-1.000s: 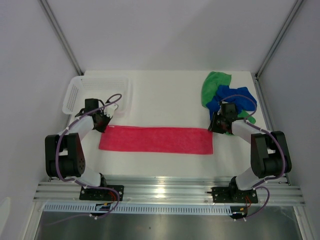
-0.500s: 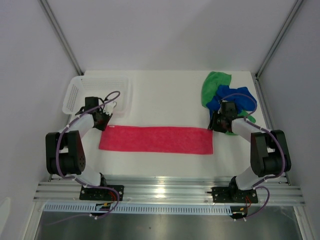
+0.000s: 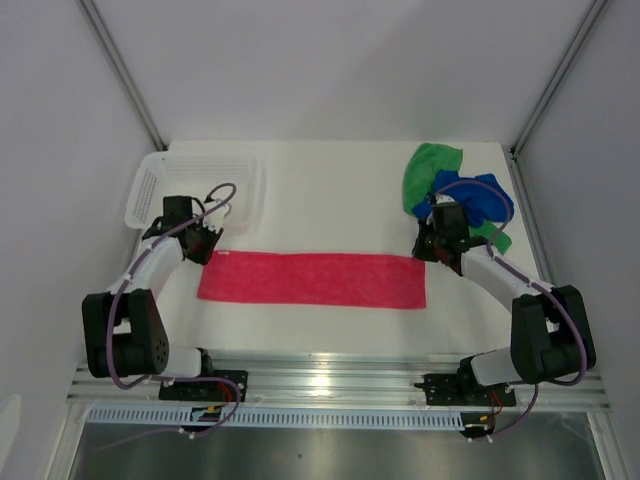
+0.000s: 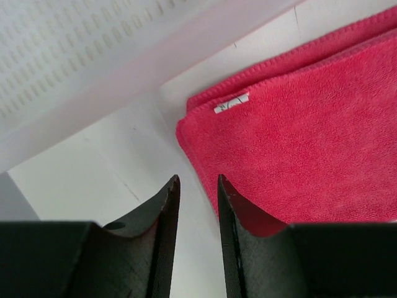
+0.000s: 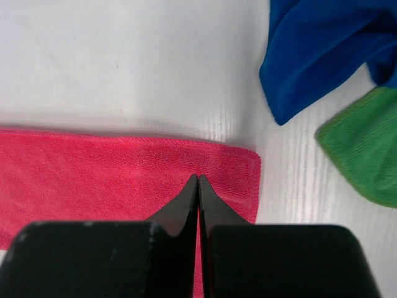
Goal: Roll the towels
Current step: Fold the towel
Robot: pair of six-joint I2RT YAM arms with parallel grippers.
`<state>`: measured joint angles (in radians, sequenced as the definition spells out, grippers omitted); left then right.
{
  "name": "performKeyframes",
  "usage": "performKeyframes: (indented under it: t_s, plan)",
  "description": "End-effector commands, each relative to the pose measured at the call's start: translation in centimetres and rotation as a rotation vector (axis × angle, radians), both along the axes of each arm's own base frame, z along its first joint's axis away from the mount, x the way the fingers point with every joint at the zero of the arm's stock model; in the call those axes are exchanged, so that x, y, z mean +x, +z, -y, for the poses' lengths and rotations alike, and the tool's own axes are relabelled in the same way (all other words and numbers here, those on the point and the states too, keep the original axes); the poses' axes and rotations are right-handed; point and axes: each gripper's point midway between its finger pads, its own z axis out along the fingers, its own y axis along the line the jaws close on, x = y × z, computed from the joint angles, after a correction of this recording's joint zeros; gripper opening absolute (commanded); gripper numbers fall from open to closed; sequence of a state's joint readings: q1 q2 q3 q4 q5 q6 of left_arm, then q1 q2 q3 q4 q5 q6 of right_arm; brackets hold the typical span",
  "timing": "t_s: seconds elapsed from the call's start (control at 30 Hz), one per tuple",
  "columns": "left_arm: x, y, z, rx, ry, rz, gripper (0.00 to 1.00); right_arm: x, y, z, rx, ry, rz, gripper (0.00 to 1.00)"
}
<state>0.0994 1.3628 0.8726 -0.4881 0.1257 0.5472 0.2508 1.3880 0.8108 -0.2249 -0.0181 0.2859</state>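
The pink-red towel (image 3: 310, 279) lies flat on the table as a long folded strip. My left gripper (image 3: 207, 243) hangs at its left end; in the left wrist view the left gripper (image 4: 197, 181) is narrowly open with the towel's left edge and bare table in the gap, the towel's tagged corner (image 4: 291, 143) just ahead of its tips. My right gripper (image 3: 428, 248) is at the strip's right end. In the right wrist view the right gripper (image 5: 198, 178) is shut over the towel (image 5: 93, 177), with no fabric seen between the tips. The blue towel (image 3: 478, 197) and green towel (image 3: 430, 165) lie crumpled at the back right.
A white mesh basket (image 3: 165, 185) stands at the back left, close behind my left gripper, and its wall (image 4: 74, 56) fills the top of the left wrist view. The blue towel (image 5: 316, 49) and green towel (image 5: 366, 149) lie just right of my right gripper.
My right gripper's jaws have closed over the towel's right end. The left jaws have spread slightly. Both arms' elbows have swung outward; the pink-red towel has not moved.
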Motion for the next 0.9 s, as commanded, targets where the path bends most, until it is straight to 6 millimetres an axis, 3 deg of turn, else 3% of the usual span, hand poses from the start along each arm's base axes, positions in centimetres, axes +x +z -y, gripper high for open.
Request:
performKeyframes:
  t_s: [0.0,0.2,0.43,0.6,0.67,0.83,0.87]
  plan:
    - [-2.2,-3.8,0.1,0.003,0.020,-0.156,0.34,-0.1,-2.3,-1.0,0.054,0.004,-0.051,0.00]
    - [-2.4,-6.1,-0.6,0.029,0.059,-0.254,0.35,0.4,-6.0,-0.6,0.046,-0.032,-0.142,0.00]
    - [-2.2,-6.3,-0.8,0.031,0.076,-0.291,0.36,0.9,-7.2,0.8,0.030,-0.094,-0.183,0.00]
    - [-2.2,-6.2,-0.7,0.028,0.071,-0.284,0.36,1.2,-5.0,0.7,0.050,-0.087,-0.145,0.02]
    - [-2.2,-5.9,-0.3,0.005,0.062,-0.279,0.37,1.3,-3.1,0.7,0.058,-0.081,-0.106,0.06]
    - [-3.1,-4.8,0.8,-0.045,0.037,-0.257,0.40,-0.5,0.4,2.1,0.036,-0.138,-0.058,0.24]
    - [-3.1,-4.6,0.9,-0.049,0.031,-0.250,0.40,-0.9,0.5,2.9,0.014,-0.171,-0.054,0.32]
